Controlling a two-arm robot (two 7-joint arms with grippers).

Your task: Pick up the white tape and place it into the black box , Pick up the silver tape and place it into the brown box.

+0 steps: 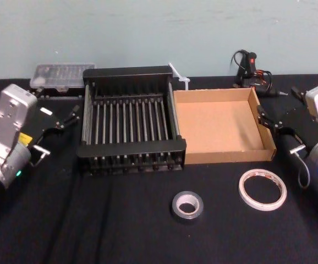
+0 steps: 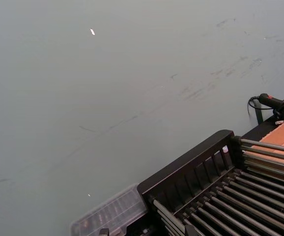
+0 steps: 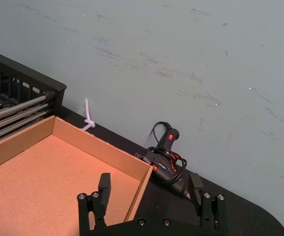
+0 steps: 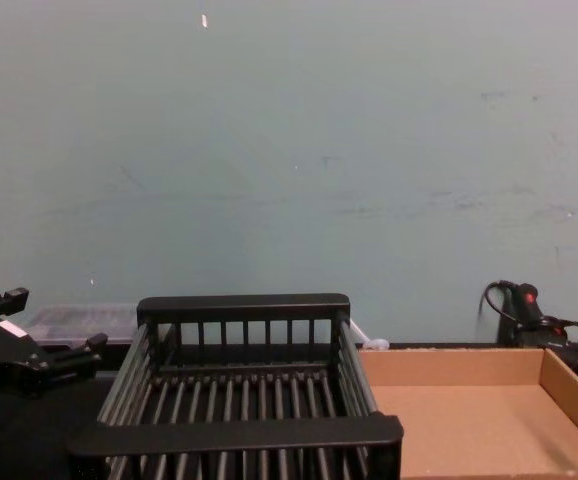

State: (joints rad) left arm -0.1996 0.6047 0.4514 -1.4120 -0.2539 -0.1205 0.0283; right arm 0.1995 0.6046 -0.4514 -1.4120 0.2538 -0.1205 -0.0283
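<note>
Tape comes first: both rolls lie flat on the black surface toward its near edge, well apart from either tool. The silver tape sits near the middle of that edge, just in front of the gap between the two containers; the white tape lies to its right, in front of the brown box's near right corner.

Farther back, the black box and the brown box stand side by side, walls almost touching, both with nothing inside.

The right tool hangs beside the brown box's right wall, fingers apart. The left tool waits beside the black box's left wall, and its fingers look spread as well.

The white ring is likely the first pick, and the right arm is the closer one. It is thin and low, so a good grasp probably sets one finger inside the open centre and one outside, pinching the wall. A descent straight from above would help avoid nudging the ring. The carry could cross over the brown box, so the ring should be lifted above its walls before it travels to the black box.

At the far edge lie a clear plastic case and a corded glue gun.
</note>
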